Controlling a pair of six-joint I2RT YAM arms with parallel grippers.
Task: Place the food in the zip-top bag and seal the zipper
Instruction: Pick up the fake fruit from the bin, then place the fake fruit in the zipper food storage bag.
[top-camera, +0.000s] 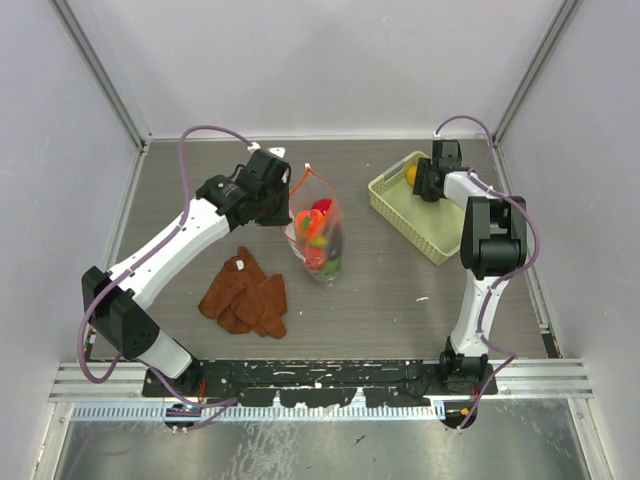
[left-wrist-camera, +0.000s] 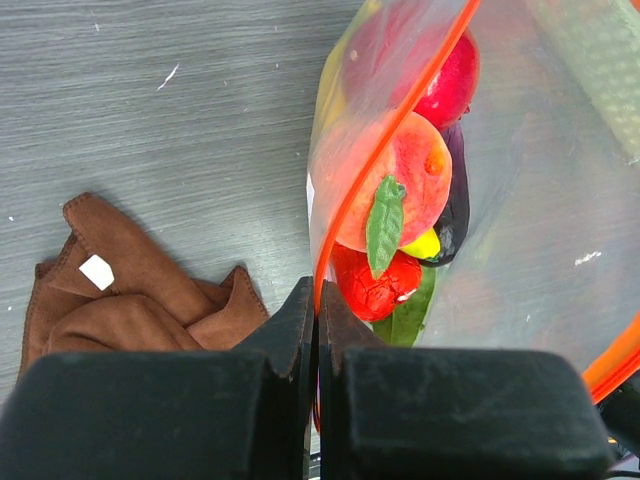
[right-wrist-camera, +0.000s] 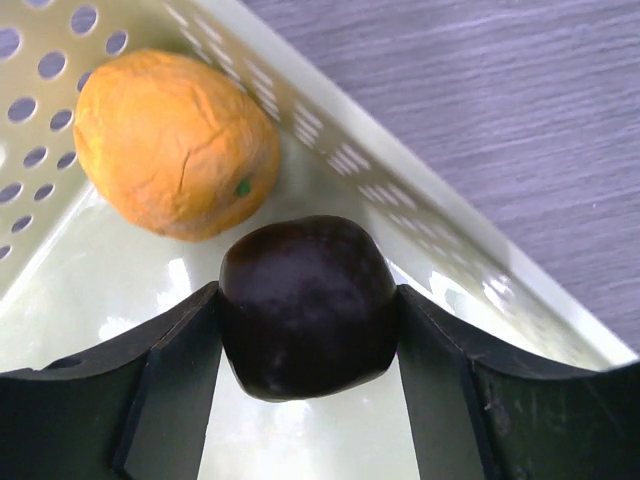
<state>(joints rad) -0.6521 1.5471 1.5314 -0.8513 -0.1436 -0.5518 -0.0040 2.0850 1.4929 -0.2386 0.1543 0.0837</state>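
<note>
The zipper (left-wrist-camera: 395, 130) of the zip-top bag (left-wrist-camera: 540, 180) is pinched tight by the left gripper (left-wrist-camera: 317, 300); the dark purple piece (right-wrist-camera: 305, 330) is squeezed by the right gripper (right-wrist-camera: 308, 295) in the basket (right-wrist-camera: 330, 150).

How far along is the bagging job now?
Done: a peach and a red apple sit in the zip-top bag. In hand: the left tool pinches the bag's mouth; the right tool grips a dark purple piece in the basket. Left: that piece, the orange piece beside it, then sealing the zipper.
</note>
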